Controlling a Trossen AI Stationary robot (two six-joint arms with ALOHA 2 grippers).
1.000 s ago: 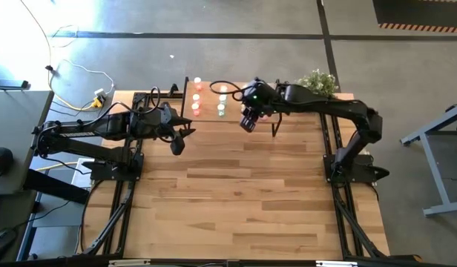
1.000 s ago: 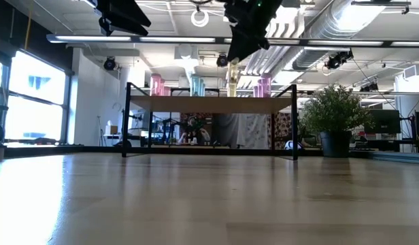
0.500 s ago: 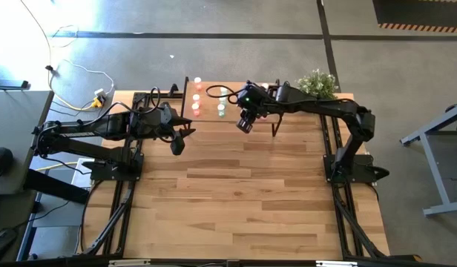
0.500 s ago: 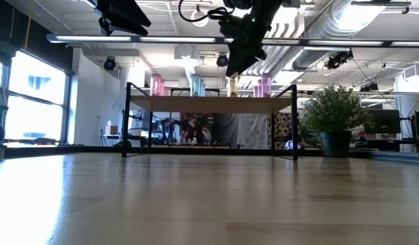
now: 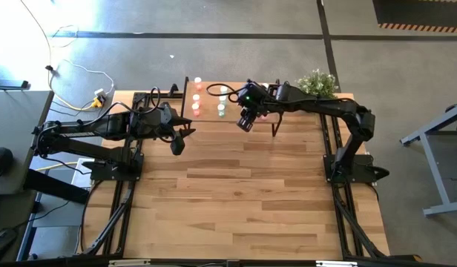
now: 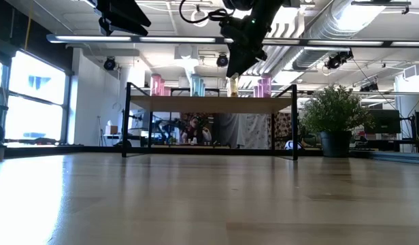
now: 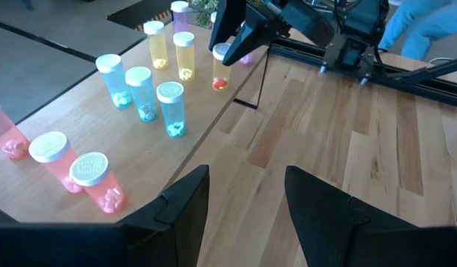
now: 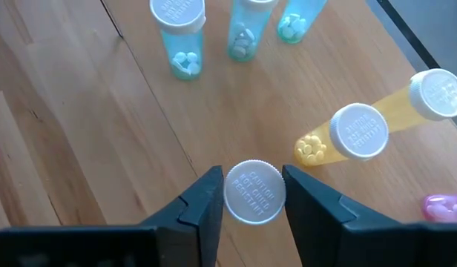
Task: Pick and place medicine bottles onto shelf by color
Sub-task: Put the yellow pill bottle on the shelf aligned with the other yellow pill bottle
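The shelf [image 5: 208, 105] stands at the table's far edge, its light top [image 6: 209, 103] on thin black legs. Rows of medicine bottles stand on it: red-pink ones [image 7: 87, 182], blue-green ones [image 7: 171, 111], yellow ones [image 7: 182, 55] and a pink one [image 8: 444, 208]. My right gripper [image 5: 246, 123] hangs over the shelf's near right part, shut on a yellow bottle [image 7: 220, 73]. My left gripper [image 5: 178, 144] hovers open over the table left of the shelf, holding nothing. My right gripper [image 8: 254, 178] pinches the yellow bottle by its white cap [image 8: 254, 194], one finger [image 8: 206, 204] on each side. The fingers come from above, pointing down. The bottle stands upright below them, its base on the shelf top near the shelf's near edge [image 7: 222, 85].
A potted green plant [image 5: 317, 81] stands at the table's far right corner, beside the shelf. The shelf's black legs [image 6: 295, 122] reach down to the table. The bare wooden tabletop [image 5: 243, 200] stretches from the shelf to the near edge.
My right gripper has shifted a little toward the table's left edge and sunk toward the shelf top, then held still over the last half second. The left arm has not moved.
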